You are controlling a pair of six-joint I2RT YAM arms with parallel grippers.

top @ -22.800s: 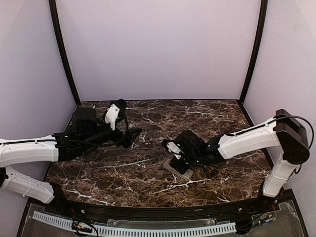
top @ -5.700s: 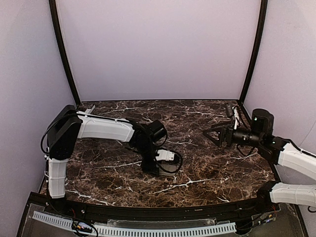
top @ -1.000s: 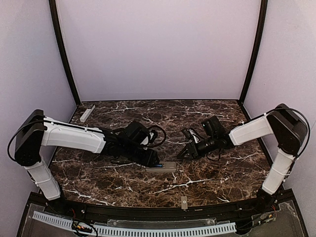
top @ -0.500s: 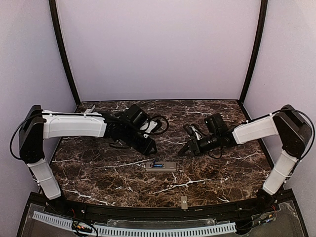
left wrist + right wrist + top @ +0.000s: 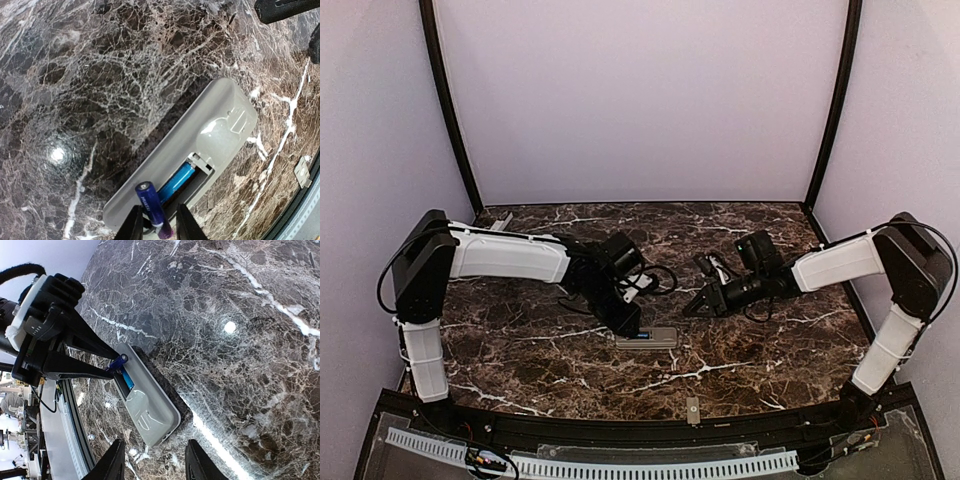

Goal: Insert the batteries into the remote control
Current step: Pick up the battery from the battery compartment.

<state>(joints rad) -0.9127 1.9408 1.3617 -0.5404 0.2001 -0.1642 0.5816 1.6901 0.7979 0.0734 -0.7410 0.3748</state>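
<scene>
We count one remote control (image 5: pixel 650 338) on the dark marbled tabletop (image 5: pixel 750 235). It lies back up, with its battery bay uncovered.

There are two batteries, both blue. The seated battery (image 5: pixel 176 181) lies lengthwise inside the bay of the remote control. The held battery (image 5: pixel 150 202) is tilted over the open end of that bay, its free end raised above the remote control's edge. We cannot tell whether its lower end touches the remote control.

There are two grippers. The left gripper (image 5: pixel 157 216) hangs over the bay end of the remote control, closed on the lower part of the held battery, with one finger (image 5: pixel 134 224) on either side of it. The right gripper (image 5: pixel 156 441) hovers off the remote control's opposite, closed end, apart from it. Its fingers are spread and nothing is between them.

We see two other loose things. One small grey piece (image 5: pixel 691 410) lies by the front edge of the tabletop, well apart from the remote control. One narrow pale bar (image 5: pixel 502 218) sits at the back left corner, far from the remote control and partly hidden behind the left arm.
</scene>
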